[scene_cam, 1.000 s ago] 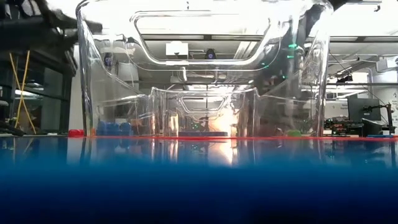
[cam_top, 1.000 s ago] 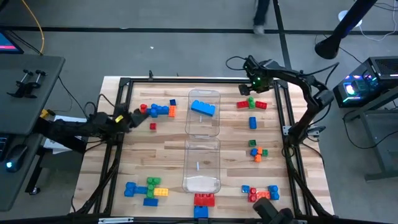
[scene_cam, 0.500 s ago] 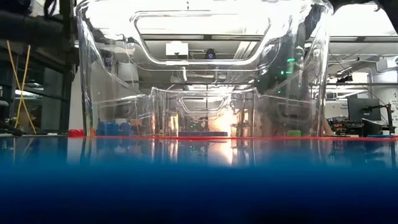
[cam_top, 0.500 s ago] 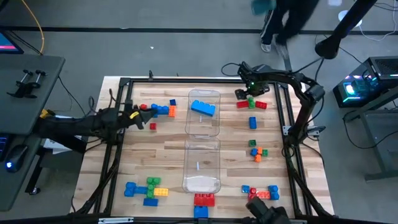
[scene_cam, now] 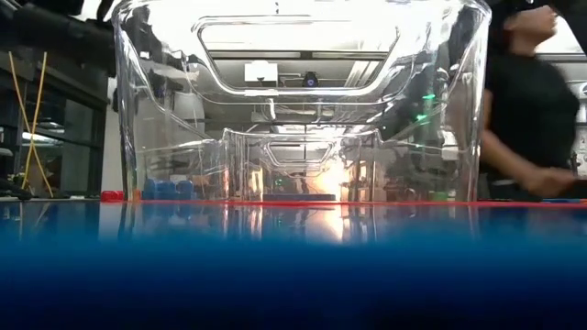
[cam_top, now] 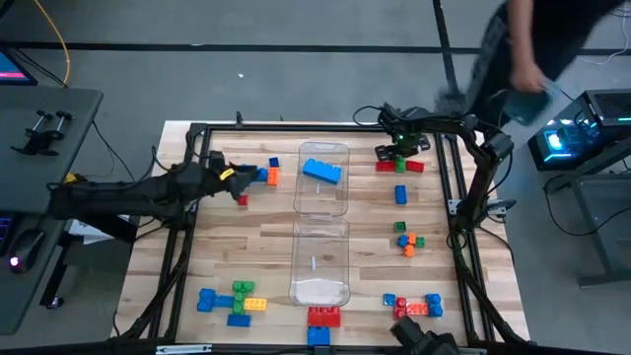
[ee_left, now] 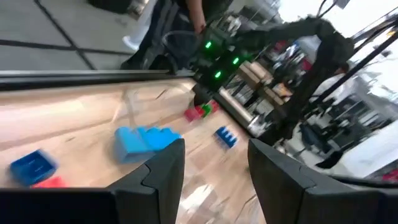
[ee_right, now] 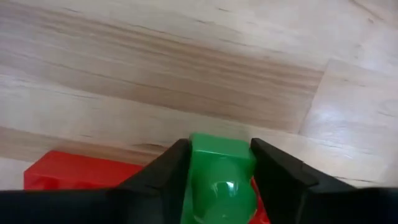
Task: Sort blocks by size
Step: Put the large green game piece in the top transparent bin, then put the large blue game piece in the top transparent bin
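Blocks lie in groups around two clear bins. My right gripper (cam_top: 399, 151) is at the table's far right, down over a green block (ee_right: 221, 177) that stands between red blocks (ee_right: 68, 177), and is shut on it. My left gripper (cam_top: 240, 176) is open at the far left, beside blue and orange blocks (cam_top: 264, 176), with nothing between its fingers (ee_left: 165, 171). A small red block (cam_top: 243, 200) lies just nearer on the wood. A large blue block (cam_top: 321, 171) lies in the far bin (cam_top: 301, 197). My right gripper pinches the green block by two opposite sides (ee_right: 194, 168) between its two fingers (ee_right: 277, 174). The fingers come from above, pointing down. The block stands studs up, level with the red blocks beside it. Its underside is hidden.
The near bin (cam_top: 296, 266) stands in line with the far one at mid-table. More blocks lie near left (cam_top: 232, 299), near middle (cam_top: 320, 318), near right (cam_top: 414, 306) and mid right (cam_top: 407, 240). A person (cam_top: 523, 59) walks beyond the far right corner.
My right gripper has come toward the table's near edge and down onto the green block. My left gripper has gone toward the right, up to the blue and orange blocks. The person has walked from behind the table's far edge toward the right.
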Action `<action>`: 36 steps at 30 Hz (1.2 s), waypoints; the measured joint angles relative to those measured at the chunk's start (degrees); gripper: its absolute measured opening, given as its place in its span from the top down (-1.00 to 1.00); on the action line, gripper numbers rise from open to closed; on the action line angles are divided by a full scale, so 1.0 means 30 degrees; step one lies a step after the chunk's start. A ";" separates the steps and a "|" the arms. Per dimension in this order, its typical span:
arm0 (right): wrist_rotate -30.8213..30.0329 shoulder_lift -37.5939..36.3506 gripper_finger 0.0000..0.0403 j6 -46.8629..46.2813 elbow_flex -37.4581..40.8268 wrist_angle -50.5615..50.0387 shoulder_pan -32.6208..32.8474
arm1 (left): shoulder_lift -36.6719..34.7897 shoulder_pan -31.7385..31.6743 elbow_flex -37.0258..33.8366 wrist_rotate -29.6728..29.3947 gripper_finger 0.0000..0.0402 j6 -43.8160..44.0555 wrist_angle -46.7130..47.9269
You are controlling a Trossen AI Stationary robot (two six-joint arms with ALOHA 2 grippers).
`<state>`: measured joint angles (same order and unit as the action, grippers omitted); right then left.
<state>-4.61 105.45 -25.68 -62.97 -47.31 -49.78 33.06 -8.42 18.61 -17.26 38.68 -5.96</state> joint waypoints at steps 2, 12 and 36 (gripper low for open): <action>0.0296 -0.0031 0.31 -0.0027 0.0527 0.0607 0.0089 | 0.0554 -0.0290 0.0000 0.0515 0.19 -0.0444 -0.1289; 0.1203 -0.2127 0.33 0.1863 -0.1277 -0.0186 0.0496 | 0.3355 -0.2977 0.3819 0.3580 0.20 -0.6385 0.1295; 0.3109 -0.3153 -0.12 -0.1391 -0.3107 0.8569 1.1444 | 0.5531 -0.4351 0.7308 0.3551 0.20 -1.0549 1.0134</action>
<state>4.71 95.99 -29.86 -72.29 -21.61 -15.45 49.65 -21.47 40.53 -6.61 7.03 24.44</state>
